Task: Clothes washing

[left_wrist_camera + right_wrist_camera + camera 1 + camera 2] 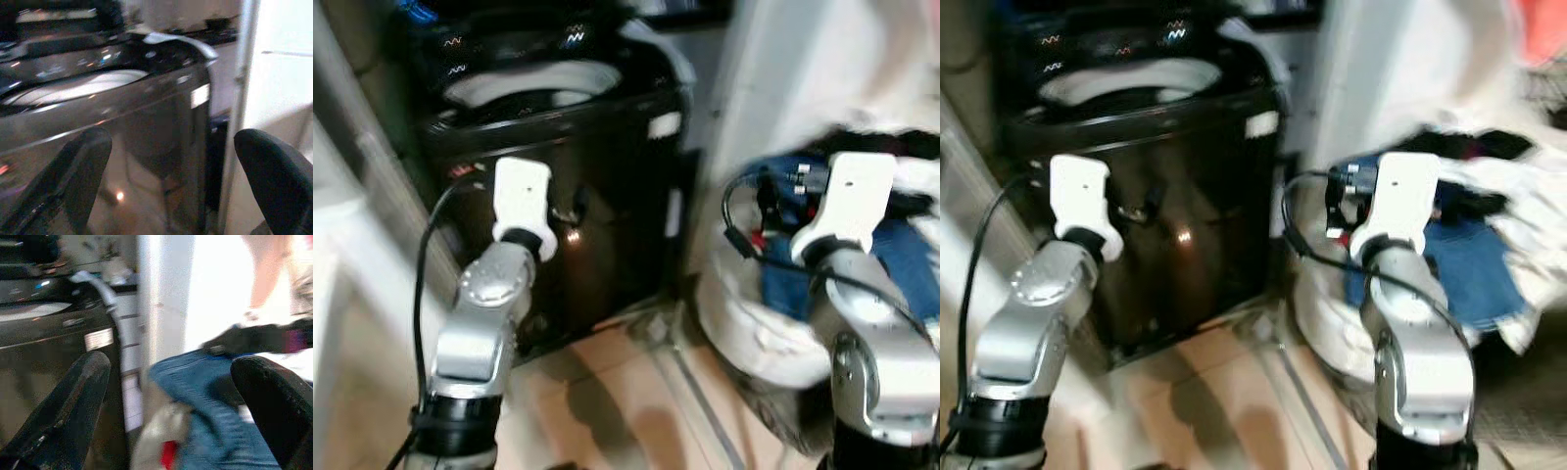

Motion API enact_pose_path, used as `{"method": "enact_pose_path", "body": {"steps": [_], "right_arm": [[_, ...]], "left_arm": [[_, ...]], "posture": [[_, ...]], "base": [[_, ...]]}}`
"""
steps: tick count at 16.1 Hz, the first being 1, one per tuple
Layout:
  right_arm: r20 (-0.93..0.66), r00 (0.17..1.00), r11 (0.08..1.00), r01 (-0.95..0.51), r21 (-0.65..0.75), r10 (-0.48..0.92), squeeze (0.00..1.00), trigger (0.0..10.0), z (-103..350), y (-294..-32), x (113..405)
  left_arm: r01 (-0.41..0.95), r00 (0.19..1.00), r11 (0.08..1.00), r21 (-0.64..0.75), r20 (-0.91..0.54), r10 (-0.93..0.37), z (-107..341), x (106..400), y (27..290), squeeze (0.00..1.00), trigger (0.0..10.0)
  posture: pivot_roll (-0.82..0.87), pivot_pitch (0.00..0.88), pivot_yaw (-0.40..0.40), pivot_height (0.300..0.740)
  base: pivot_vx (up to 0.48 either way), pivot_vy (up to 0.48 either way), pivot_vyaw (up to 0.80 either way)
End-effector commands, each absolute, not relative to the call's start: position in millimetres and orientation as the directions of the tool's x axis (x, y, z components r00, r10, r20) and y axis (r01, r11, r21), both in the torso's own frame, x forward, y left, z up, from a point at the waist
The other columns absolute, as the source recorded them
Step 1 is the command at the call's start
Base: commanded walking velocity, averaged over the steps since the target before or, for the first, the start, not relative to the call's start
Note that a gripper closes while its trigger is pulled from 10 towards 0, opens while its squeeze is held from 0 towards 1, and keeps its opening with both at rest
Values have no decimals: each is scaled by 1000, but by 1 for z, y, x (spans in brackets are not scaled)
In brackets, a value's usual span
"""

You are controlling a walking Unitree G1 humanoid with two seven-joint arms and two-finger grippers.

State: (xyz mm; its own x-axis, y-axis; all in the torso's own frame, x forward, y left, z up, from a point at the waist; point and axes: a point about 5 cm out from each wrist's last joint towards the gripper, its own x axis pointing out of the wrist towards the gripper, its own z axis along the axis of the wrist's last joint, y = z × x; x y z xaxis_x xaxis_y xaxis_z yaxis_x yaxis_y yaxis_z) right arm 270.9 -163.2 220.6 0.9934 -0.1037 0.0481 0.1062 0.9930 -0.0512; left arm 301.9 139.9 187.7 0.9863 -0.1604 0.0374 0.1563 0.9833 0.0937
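Left claw (171, 186) spread wide, empty, facing the dark top-load washing machine (568, 196). Right claw (171, 416) wide, empty, just before blue jeans (220, 401) in the white laundry basket (744, 323).

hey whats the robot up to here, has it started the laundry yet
Not yet. The robot stands facing a dark top-loading washing machine with a white basket of clothes beside it, blue jeans on top. The left claw is open in front of the washer, and the right claw is open just short of the jeans. Neither holds anything.
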Motion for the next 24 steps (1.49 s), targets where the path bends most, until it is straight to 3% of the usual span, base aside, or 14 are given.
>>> {"method": "enact_pose_path", "body": {"steps": [1, 6, 11, 24], "right_arm": [[39, 992, 991, 126, -53, -124, 0, 10000, 221, -170, 272], [50, 991, 991, 129, -35, -127, 0, 10000, 224, -169, 273], [52, 995, 996, 90, -27, -89, 0, 10000, 221, -159, 267], [-3, 995, 993, 103, -50, -104, 0, 10000, 210, -167, 265]], "left_arm": [[175, 980, 979, 108, 77, -183, 199, 303, 134, 0, 10000], [165, 977, 979, 122, 118, -179, 213, 309, 139, 0, 10000], [185, 970, 978, 99, 140, -198, 218, 313, 139, 0, 10000], [237, 966, 965, 111, 75, -246, 196, 307, 130, 0, 10000]], "posture": [[9, 0, 14, 740], [3, 0, 30, 740], [-12, 0, 58, 740], [-18, 0, 49, 740]], "base": [[352, 0, -800], [354, 0, -800], [115, 0, 0], [0, 427, -153]]}}
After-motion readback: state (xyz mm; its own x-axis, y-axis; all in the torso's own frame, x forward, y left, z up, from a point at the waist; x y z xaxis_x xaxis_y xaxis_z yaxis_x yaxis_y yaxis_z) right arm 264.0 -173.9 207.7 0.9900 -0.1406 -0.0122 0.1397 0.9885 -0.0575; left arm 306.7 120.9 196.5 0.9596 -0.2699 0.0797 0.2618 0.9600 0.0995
